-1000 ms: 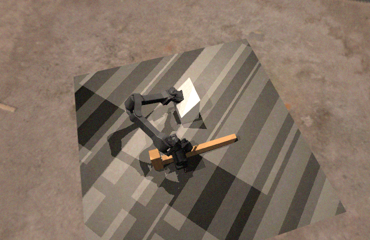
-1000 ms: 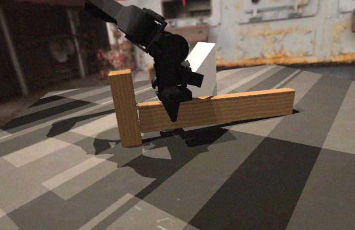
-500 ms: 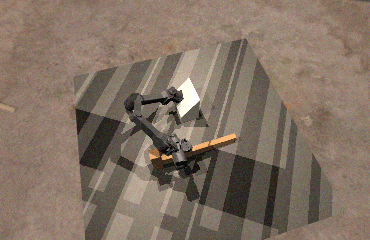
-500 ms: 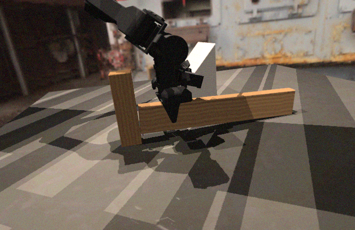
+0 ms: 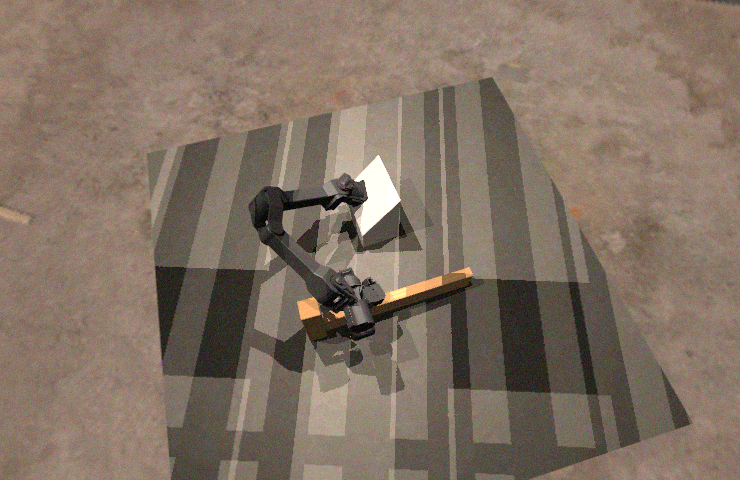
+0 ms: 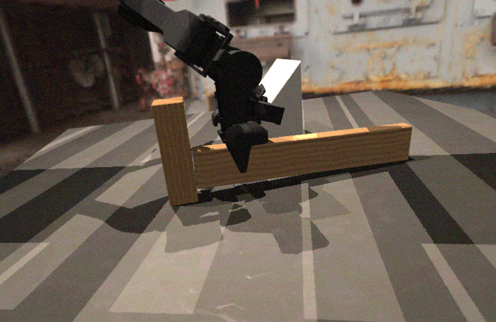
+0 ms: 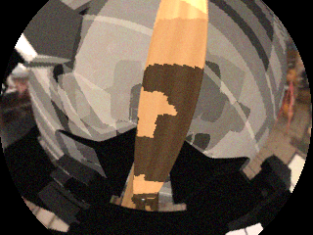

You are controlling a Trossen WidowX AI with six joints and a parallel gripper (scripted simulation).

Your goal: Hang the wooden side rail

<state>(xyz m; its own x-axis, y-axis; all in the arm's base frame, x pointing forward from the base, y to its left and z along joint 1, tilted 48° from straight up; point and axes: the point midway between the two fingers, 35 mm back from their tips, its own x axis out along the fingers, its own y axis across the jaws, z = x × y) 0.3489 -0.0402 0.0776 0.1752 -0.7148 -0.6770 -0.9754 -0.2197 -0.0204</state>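
Note:
The wooden side rail (image 5: 427, 289) (image 6: 324, 153) (image 7: 171, 112) stands on edge, its left end against the upright headboard post (image 5: 313, 316) (image 6: 173, 151). That end sits a little above the table; the far right end rests on the table. The hooks and pins are hidden in the joint. My gripper (image 5: 360, 316) (image 6: 240, 157) is shut on the rail near the post end, one dark finger showing on the rail's near face. In the wrist view the rail runs up from between my fingers.
A white wedge-shaped block (image 5: 378, 195) (image 6: 284, 96) stands behind the rail by the arm's base. The striped grey table (image 5: 524, 350) (image 6: 370, 246) ends at edges all round in the overhead view.

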